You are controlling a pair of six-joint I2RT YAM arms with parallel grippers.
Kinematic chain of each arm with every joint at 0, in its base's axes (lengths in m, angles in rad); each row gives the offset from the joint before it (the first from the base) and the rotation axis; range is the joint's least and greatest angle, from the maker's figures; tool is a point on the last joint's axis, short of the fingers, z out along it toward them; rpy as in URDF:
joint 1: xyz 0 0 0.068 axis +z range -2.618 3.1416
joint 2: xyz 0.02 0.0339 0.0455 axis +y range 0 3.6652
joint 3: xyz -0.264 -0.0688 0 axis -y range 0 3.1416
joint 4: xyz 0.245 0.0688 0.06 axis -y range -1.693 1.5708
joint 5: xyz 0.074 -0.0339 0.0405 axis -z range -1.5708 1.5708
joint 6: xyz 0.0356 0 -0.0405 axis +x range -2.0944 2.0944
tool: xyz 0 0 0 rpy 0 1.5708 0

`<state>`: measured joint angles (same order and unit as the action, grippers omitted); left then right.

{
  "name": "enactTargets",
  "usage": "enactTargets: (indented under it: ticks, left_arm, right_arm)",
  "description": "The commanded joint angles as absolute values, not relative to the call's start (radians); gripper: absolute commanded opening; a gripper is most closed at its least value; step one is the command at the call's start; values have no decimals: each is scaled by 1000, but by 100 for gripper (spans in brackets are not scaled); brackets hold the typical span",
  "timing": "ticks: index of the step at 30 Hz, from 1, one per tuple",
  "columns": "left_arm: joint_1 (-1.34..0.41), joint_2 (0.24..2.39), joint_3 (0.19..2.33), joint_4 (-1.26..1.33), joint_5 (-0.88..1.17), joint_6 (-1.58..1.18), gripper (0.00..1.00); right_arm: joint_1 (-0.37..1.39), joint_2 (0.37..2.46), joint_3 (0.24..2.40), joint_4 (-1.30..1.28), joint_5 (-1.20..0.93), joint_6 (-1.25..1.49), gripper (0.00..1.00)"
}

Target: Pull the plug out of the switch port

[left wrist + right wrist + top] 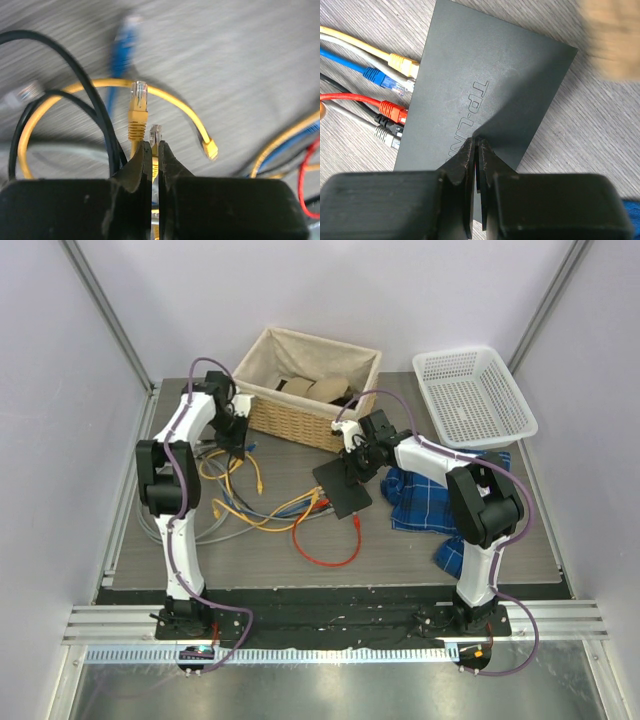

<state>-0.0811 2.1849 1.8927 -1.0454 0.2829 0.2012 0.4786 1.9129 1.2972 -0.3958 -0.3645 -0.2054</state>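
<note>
- The switch (338,496) lies flat near the middle of the worktop (250,552), directly under my right hand (354,460). My left hand (237,438) is well apart from it, far to the left beside the wicker basket (300,415).
- Governing relation: from my left hand the switch lies to the right and nearer the arm bases. Its socket edge faces the left arm's side. Its long axis runs along that edge, slanted across the worktop. In my judgement a seated plug must leave at a right angle to that edge, toward the left.
- Right hand: fingers pressed together, tips on the top face of the box near its middle. I judge it is pinning the box down. Whether it nips anything I cannot tell.
- Left hand: fingers closed to a sliver, pinching a yellow cable (155,165) just behind its clear plug (156,134). That plug projects past the fingertips, free of any socket, above loose cables.
- Appearance: a matt black flat box with TP-LINK embossed on top, the lettering running parallel to the socket edge. No label shows in the right wrist view.
- Along the socket edge I count a yellow plug (402,62), a blue plug (374,75), a red plug (390,107), a black plug (385,120) and two grey plugs (382,135), all meeting the box.
- Judgement: the plug I hold appears already out. Any further pull falls to my left hand, since the right is the nearer and is steadying.
</note>
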Motion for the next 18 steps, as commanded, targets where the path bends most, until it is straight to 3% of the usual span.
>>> enactTargets:
  ticks: [1, 7, 9, 18]
  left_arm:
    - [-49, 2114, 1931, -845, 200, 94, 12]
    - [-61, 2079, 1860, -890, 631, 98, 38]
    - [-80, 2059, 1832, -896, 724, 133, 40]
    - [-219, 2132, 1937, -885, 672, 126, 38]
  right_arm:
    - [483, 1948, 1244, -460, -290, -233, 10]
    - [483, 1937, 1239, -462, -279, -236, 10]
    - [483, 1936, 1241, -463, -279, -238, 10]
    - [483, 1953, 1278, -474, -279, -235, 10]
